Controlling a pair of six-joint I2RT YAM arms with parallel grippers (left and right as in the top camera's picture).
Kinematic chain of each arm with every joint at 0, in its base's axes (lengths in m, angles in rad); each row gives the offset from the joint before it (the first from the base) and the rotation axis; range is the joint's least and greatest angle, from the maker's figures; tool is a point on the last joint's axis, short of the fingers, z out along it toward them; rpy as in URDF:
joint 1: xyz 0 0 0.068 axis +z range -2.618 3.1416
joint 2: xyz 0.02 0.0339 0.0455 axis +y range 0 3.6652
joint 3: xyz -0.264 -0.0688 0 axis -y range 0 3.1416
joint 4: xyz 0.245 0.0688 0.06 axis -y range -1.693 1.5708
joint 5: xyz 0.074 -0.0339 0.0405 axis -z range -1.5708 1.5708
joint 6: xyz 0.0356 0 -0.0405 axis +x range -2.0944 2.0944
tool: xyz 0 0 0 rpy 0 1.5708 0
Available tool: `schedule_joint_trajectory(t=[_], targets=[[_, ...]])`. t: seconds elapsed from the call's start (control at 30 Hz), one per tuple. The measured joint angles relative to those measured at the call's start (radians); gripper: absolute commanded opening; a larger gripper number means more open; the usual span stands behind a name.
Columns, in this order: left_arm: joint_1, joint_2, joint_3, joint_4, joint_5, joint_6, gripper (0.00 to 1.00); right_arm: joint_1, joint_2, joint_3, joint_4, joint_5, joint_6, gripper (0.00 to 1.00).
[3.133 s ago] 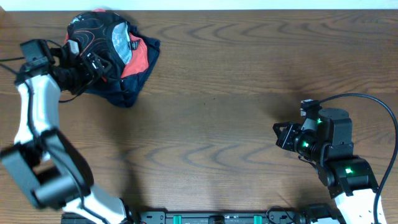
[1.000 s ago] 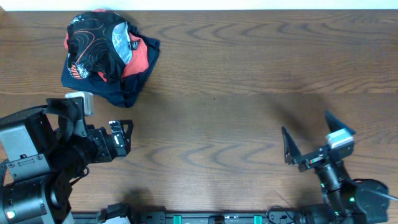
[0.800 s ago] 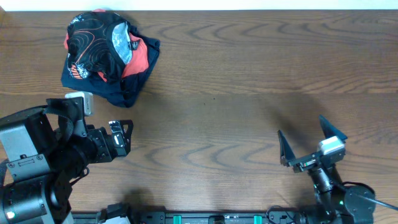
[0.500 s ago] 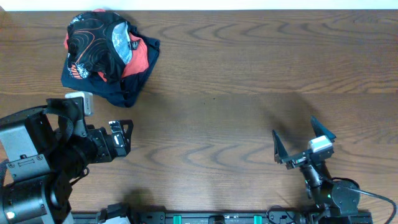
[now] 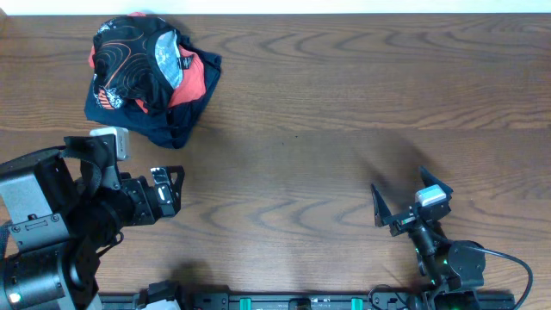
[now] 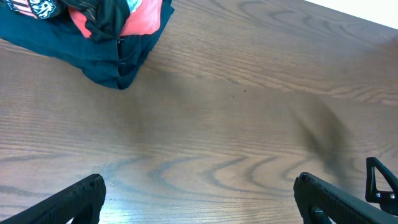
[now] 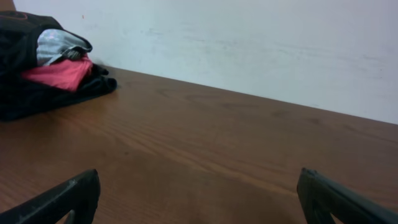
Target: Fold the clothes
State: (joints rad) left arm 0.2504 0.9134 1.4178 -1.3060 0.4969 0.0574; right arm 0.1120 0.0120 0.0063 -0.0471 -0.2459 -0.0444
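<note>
Wood-grain table (image 5: 327, 103) fills the overhead view, and the right wrist camera shows the most of the pale wall (image 7: 249, 43) behind its far edge.

Left arm (image 5: 43, 232) occupies the near-left corner. Right arm (image 5: 448, 263) sits low at the near-right edge. Both are well apart from the clothing.

The garments lie in one bunched pile at the far-left corner of the table. From overhead, the black jersey (image 5: 129, 60) with its orange contour lines lies crumpled on top, not folded. The coral-red garment (image 5: 196, 82) shows on the pile's right side, and the navy garment (image 5: 172, 129) spreads out beneath. The left wrist view catches only the pile's near edge, navy cloth with coral above it. The right wrist view shows the pile side-on as layers: black on top, a pale grey fold, coral, then dark cloth against the table.

Left gripper (image 5: 172, 191) is over bare wood near the pile, with its jaws spread wide and nothing between them. Its fingertips (image 6: 81, 196) frame empty table in its own camera. Right gripper (image 5: 405, 196) is likewise spread wide and holds nothing. Its fingertips (image 7: 68, 196) sit at the lower corners of its view, with bare table between them.
</note>
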Motion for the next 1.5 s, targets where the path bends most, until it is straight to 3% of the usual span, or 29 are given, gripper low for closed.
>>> schedule_joint_trajectory(t=[0.53, 0.8, 1.03, 1.37, 1.5], targets=[[-0.008, 0.0, 0.0, 0.0, 0.0, 0.0, 0.98, 0.0, 0.0, 0.0, 0.0, 0.0, 0.0, 0.99], [-0.114, -0.055, 0.0, 0.014, -0.03, 0.0, 0.98, 0.0, 0.0, 0.0, 0.0, 0.0, 0.0, 0.99], [-0.166, -0.253, -0.128, 0.288, -0.077, 0.011, 0.98, 0.0, 0.0, 0.0, -0.001, 0.0, 0.0, 0.99], [-0.168, -0.597, -0.566, 0.702, -0.098, 0.048, 0.98, 0.0, 0.0, 0.0, -0.001, 0.0, 0.0, 0.99], [-0.175, -0.705, -0.716, 0.793, -0.108, 0.047, 0.98, 0.0, 0.0, 0.0, -0.001, 0.0, 0.0, 0.99]])
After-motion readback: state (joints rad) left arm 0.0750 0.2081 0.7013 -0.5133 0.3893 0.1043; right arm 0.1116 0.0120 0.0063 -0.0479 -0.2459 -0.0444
